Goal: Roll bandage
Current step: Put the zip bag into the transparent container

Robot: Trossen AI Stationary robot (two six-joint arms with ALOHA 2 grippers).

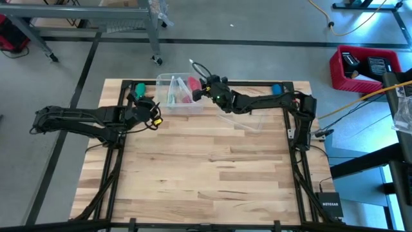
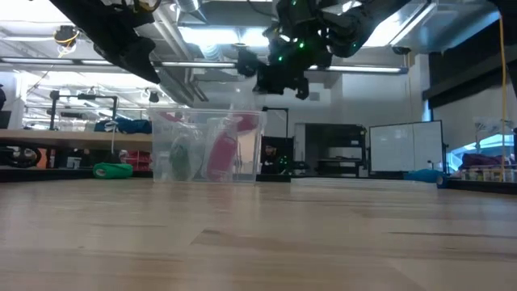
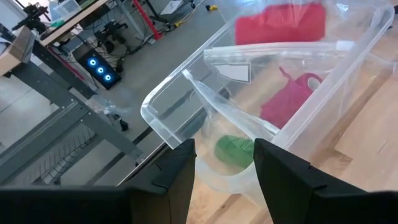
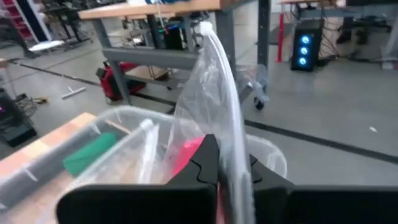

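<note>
A clear plastic box (image 1: 175, 94) stands at the table's far edge. The red-pink bandage (image 3: 283, 106) lies inside it as bunched cloth, and also shows through the wall in the low view (image 2: 222, 153). My right gripper (image 1: 206, 87) hangs over the box's right end, shut on a crumpled clear plastic wrapper (image 4: 214, 81). My left gripper (image 3: 224, 168) is open just off the box's left end, its fingers on either side of the rounded corner (image 3: 163, 118). I cannot tell whether it touches the box. My right gripper pinches the clear wrapper between its two shut fingers, on a gathered strip of film (image 4: 231, 163). The fingers come nearly level from the table's right side. The wrapper's free end (image 4: 205, 30) stands up above the fingers, and the rest trails down toward the box.
A green cap (image 1: 138, 88) and a blue cap (image 1: 277, 89) sit on the frame's far corners. A flat clear sheet or lid (image 1: 252, 121) lies right of the box. The wooden table (image 1: 206, 174) stretches toward the near edge. A red crate (image 1: 360, 67) stands on the floor.
</note>
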